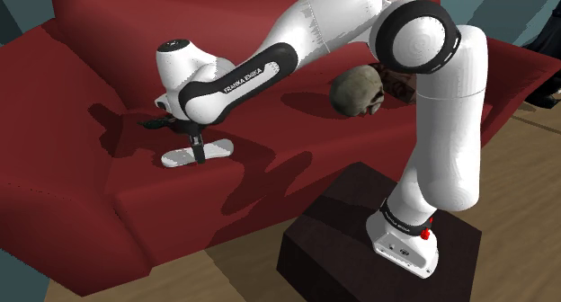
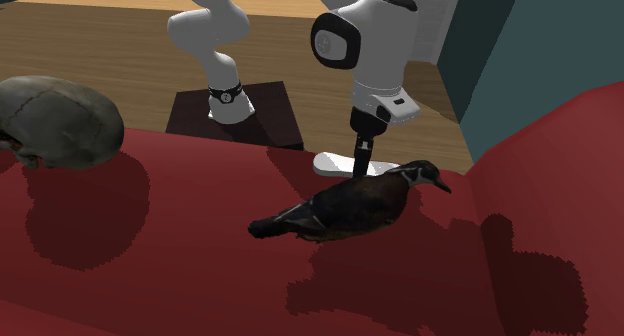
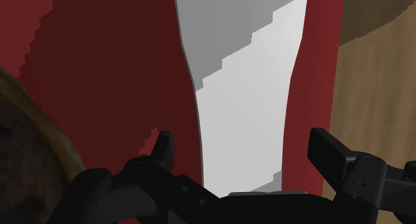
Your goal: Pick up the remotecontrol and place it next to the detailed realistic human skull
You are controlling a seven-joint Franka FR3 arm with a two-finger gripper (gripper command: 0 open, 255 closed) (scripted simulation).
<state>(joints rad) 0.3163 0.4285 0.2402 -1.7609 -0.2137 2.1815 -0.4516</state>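
While hanging with black claw [image 3: 243, 146] spread apart astride the flat white waisted remote control [image 3: 247, 69] near the red sofa seat [image 1: 72, 120] front edge, touching nothing, risks, if closed off-centre, skidding it floorward or clipping the dark brown duck figure [image 2: 350, 206] just beside, well apart from the grey skull [image 1: 357, 92].

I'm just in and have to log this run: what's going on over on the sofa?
A white arm reaches over a red sofa, with its black gripper down at a white remote near the seat's front edge. The fingers are open, one on each side of the remote, not gripping it. The skull sits farther along the seat, apart from the remote. A dark duck figure lies close by the remote.
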